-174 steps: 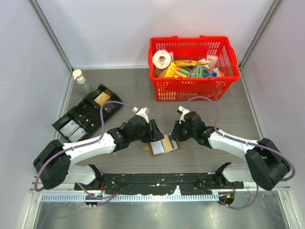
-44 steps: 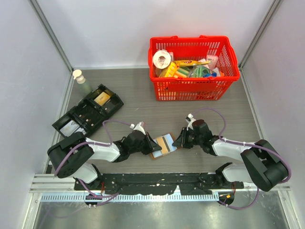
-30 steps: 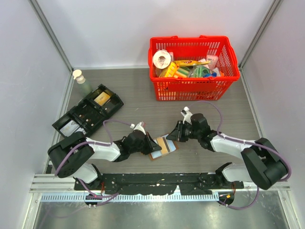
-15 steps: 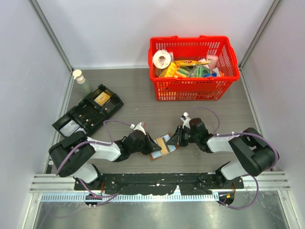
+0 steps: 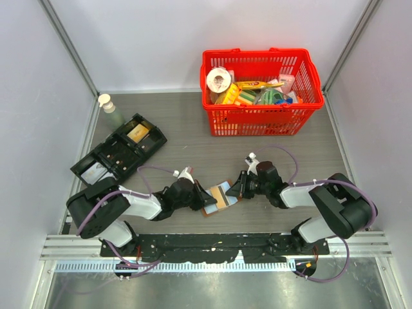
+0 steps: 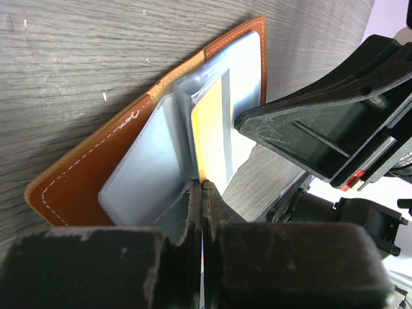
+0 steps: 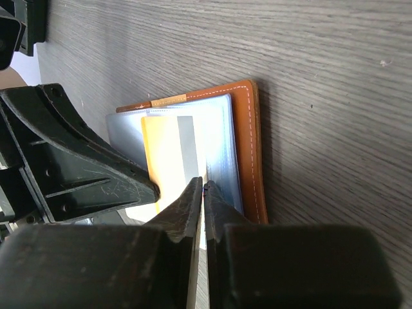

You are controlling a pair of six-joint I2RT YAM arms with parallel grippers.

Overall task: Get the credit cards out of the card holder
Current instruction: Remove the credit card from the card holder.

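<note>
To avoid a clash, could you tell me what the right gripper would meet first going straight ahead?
Probably the yellow card in the open card holder, right at the right gripper's tips; the left gripper lies just beyond.

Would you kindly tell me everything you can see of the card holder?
The card holder lies open, inside up, on the grey table. It is brown stitched leather outside with pale grey-blue sleeves inside, one holding a yellow card with a silver stripe. The left gripper has its jaws shut on one sleeve edge; the right gripper pinches the opposite edge, apparently at the card.
</note>
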